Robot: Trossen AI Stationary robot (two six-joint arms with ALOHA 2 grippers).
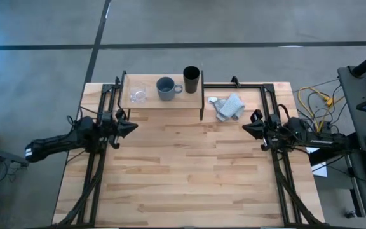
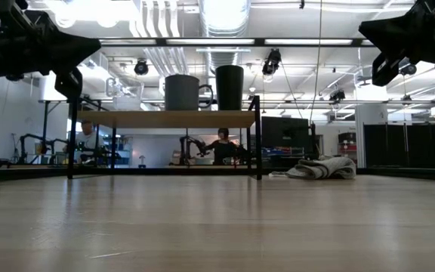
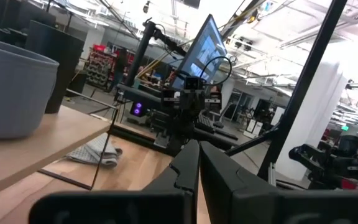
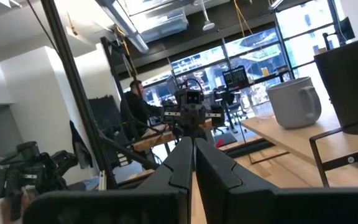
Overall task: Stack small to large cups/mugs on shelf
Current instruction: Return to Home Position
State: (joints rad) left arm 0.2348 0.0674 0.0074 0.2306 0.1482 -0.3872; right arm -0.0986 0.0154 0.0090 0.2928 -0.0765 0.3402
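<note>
A low light-wood shelf point(image 1: 170, 100) on thin black legs stands at the table's far side. On it, from left to right, stand a small clear glass cup point(image 1: 138, 95), a blue-grey mug point(image 1: 166, 88) with its handle to the right, and a tall black cup point(image 1: 191, 79). The mug point(image 2: 181, 92) and the black cup point(image 2: 229, 88) show on the shelf point(image 2: 172, 119) in the low view. My left gripper point(image 1: 134, 126) is shut and empty, raised at the table's left. My right gripper point(image 1: 246, 127) is shut and empty, raised at the table's right.
A crumpled light grey cloth point(image 1: 229, 107) lies on the tabletop just right of the shelf. Black metal frames point(image 1: 275, 95) run along both sides of the table. A person point(image 2: 222, 146) sits in the room beyond the table.
</note>
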